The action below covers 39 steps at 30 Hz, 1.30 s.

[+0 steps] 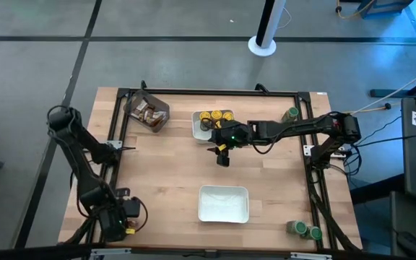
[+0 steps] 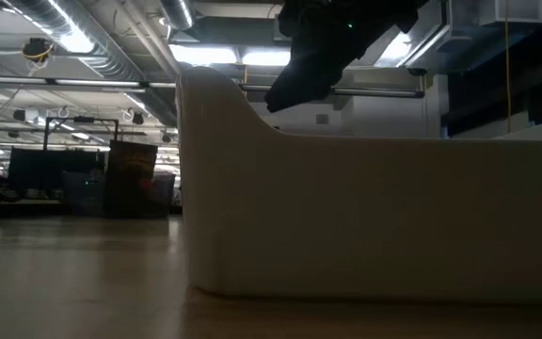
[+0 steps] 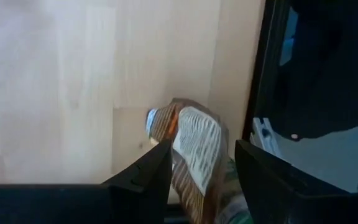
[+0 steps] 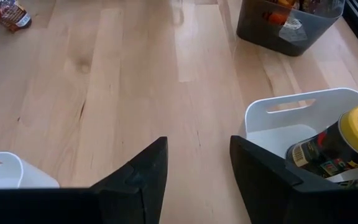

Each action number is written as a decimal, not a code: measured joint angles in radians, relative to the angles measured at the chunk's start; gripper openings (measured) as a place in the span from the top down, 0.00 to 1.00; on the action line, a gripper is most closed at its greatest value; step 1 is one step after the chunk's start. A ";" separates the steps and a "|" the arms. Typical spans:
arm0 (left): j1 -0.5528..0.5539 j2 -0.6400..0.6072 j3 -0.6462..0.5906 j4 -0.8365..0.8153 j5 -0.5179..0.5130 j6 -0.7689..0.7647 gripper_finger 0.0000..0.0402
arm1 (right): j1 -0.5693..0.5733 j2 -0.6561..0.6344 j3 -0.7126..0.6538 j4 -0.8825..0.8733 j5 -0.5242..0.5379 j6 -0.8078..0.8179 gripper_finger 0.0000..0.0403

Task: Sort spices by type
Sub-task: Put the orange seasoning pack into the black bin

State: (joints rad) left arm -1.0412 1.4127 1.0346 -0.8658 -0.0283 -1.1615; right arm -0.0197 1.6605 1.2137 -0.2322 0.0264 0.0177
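the right gripper (image 1: 222,155) hangs over the bare wood just in front of the far white tray (image 1: 200,131), its fingers (image 4: 143,171) spread apart with nothing between them. that tray holds the yellow-lidded jars (image 1: 216,116), which sit just behind the gripper; in the right wrist view one yellow-lidded jar (image 4: 347,146) shows inside the tray beside the gripper's own finger

the left gripper (image 1: 115,224) hangs above the near left corner of the table, by the frame rail. in the left wrist view a crinkled brown-orange packet (image 3: 191,149) lies on the wood below its fingers (image 3: 146,177), which stand apart well above it, not yet around it

more packets (image 1: 147,111) lie in the dark bin (image 1: 162,120) at the far left. one green-lidded jar (image 1: 290,114) stands at the far right by the rail, and two more green-lidded jars (image 1: 305,230) at the near right corner. a second white tray (image 1: 224,204) sits at the near middle, well apart from both grippers
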 joint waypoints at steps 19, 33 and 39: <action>0.002 0.130 -0.015 0.011 0.006 0.140 0.83 | 0.000 0.000 0.000 -0.001 0.000 0.000 0.57; 0.071 0.114 0.002 -0.004 0.005 0.143 1.00 | 0.000 0.000 0.000 0.005 0.000 0.000 0.57; 0.119 0.027 0.018 -0.104 -0.050 0.119 1.00 | 0.000 0.000 0.000 0.005 0.000 0.000 0.57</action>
State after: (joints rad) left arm -0.9227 1.4397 1.0527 -0.9698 -0.0784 -1.0424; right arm -0.0196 1.6608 1.2137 -0.2268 0.0265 0.0177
